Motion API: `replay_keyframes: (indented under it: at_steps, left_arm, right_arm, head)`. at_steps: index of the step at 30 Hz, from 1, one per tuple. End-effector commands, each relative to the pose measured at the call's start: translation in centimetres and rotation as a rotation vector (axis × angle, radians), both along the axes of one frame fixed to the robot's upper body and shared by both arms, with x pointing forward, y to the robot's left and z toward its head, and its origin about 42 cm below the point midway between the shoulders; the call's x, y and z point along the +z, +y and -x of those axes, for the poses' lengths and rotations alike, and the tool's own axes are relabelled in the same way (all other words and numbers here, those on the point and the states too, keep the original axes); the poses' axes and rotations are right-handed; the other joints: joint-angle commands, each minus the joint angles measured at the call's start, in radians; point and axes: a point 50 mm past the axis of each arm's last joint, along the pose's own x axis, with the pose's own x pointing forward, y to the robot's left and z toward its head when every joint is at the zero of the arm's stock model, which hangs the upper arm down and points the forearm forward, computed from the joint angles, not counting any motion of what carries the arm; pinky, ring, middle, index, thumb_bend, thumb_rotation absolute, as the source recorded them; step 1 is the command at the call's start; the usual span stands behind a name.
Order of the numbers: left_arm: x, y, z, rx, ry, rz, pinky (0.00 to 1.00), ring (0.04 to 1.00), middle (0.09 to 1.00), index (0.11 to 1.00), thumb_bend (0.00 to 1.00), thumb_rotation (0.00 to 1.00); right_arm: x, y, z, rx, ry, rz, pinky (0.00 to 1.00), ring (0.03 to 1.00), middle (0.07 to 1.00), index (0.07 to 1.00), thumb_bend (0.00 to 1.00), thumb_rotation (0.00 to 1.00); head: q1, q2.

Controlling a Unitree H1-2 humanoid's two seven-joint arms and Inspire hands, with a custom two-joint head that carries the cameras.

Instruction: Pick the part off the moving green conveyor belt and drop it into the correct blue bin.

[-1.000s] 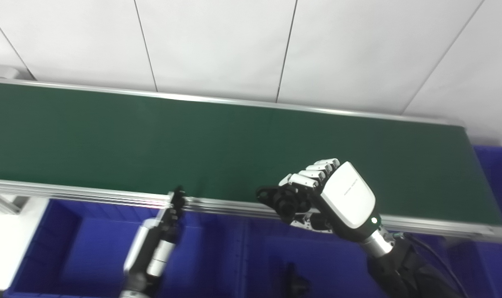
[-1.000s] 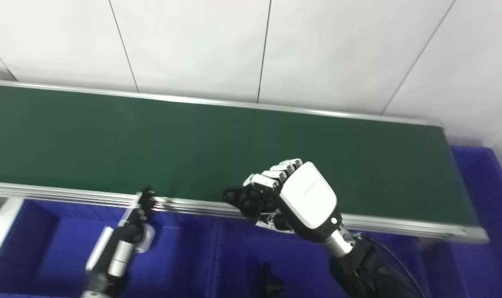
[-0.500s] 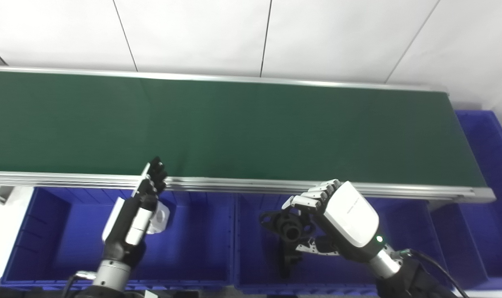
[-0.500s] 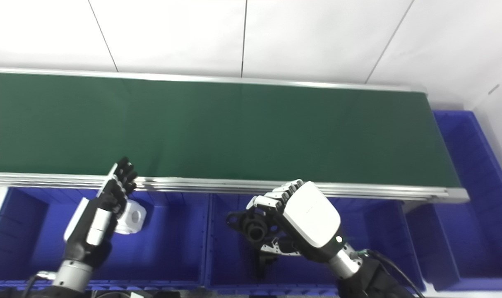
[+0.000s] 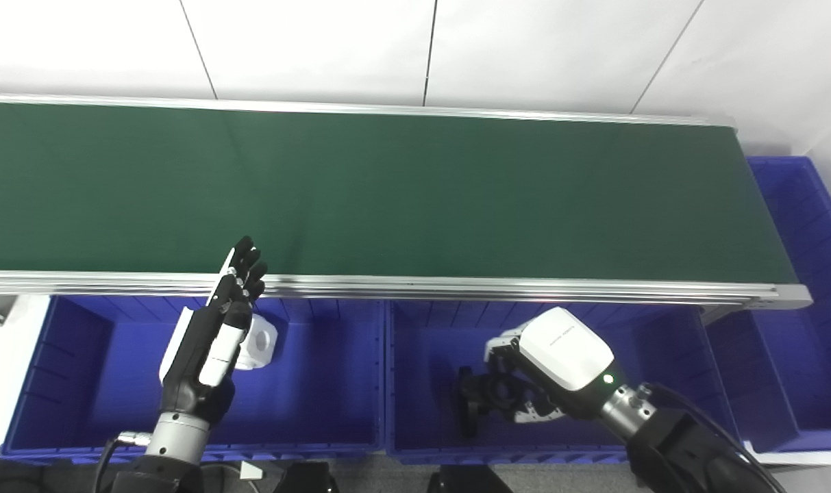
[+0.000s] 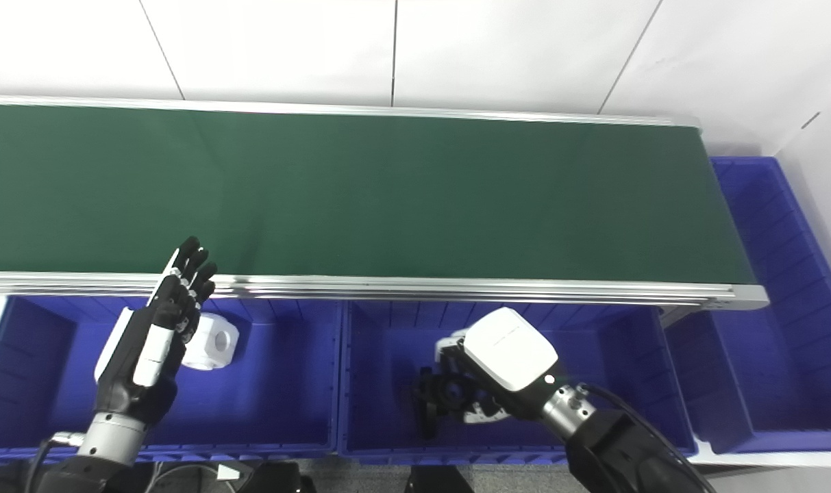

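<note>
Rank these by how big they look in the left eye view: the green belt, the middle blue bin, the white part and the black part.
1. green belt
2. middle blue bin
3. white part and black part: look alike, both partly hidden by hands, so unranked.

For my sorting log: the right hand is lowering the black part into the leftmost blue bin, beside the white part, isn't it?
Not quite: the right hand lowers the black part into the middle blue bin; the left eye view shows the white part one bin over.

wall (image 5: 319,48): white panels, dark seams | floor (image 6: 360,479): grey strip below bins
</note>
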Motion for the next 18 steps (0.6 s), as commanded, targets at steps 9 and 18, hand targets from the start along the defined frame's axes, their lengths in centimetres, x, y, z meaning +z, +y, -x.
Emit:
replay_keyframes:
  at_steps: [9,18]
  left_arm:
    - [1.21,-0.45,0.18,-0.007,-0.044,0.017,0.99,0.967,0.994,1.000,0.68,0.85]
    - [0.98,-1.01,0.42,-0.004,-0.041,0.022,0.97,0.963,0.997,1.000,0.70,0.85]
  right_arm:
    - [1.43,-0.01,-0.30,-0.104,0.053,0.059,0.67,0.775,0.835,0.833,0.99,0.88]
    - [1.19,-0.48,-0.17,-0.110,0.041,0.020,0.67,0.767,0.841,0.843,1.00,0.95]
  head:
    - [0.016,-0.006]
    - [0.036,-0.031]
